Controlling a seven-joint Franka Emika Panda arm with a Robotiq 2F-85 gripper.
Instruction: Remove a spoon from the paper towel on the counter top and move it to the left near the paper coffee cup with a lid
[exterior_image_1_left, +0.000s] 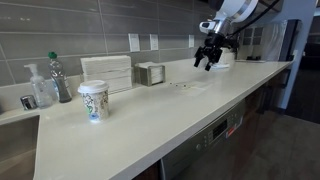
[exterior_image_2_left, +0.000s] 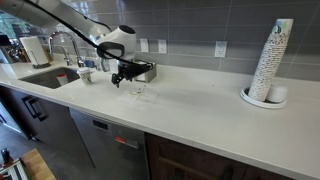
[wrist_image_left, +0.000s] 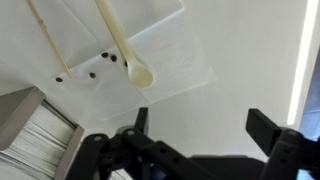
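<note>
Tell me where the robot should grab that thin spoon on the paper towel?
On the straight handle of the spoon, coming from directly above with the open gripper closing across its narrow width. It lies flat on the paper towel, so no side gives room underneath; the rounded bowl would likely slip.

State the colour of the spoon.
Pale cream; the spoon shows best in the wrist view.

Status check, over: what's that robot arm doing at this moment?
Gripper open, empty, hovering above the counter top. Spoon lying flat on paper towel, not yet gripped. Small dark bits beside it, not blocking.
</note>
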